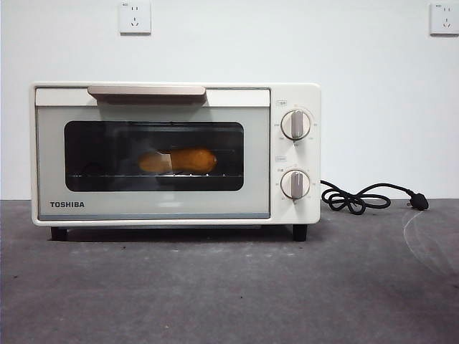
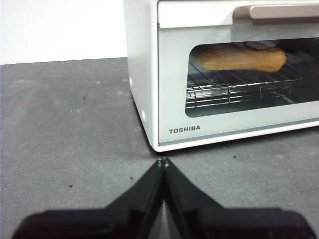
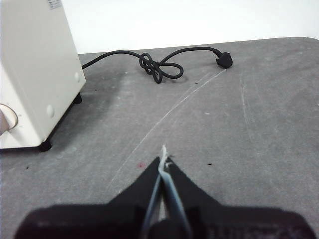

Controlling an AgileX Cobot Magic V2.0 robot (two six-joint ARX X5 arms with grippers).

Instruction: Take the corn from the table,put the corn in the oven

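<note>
The corn (image 1: 188, 161) lies on the wire rack (image 2: 234, 87) inside the TOSHIBA oven (image 1: 176, 154), behind its closed glass door. The oven stands on the grey desk (image 1: 229, 287). The left pincer (image 2: 163, 162) and the right pincer (image 3: 163, 160) both have the jaws pressed together, holding nothing, above the desk. A black power cord (image 1: 358, 198) lies beside the oven.

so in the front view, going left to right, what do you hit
TOSHIBA logo → corn behind the oven window → two knobs → knotted power cord → its plug
</note>
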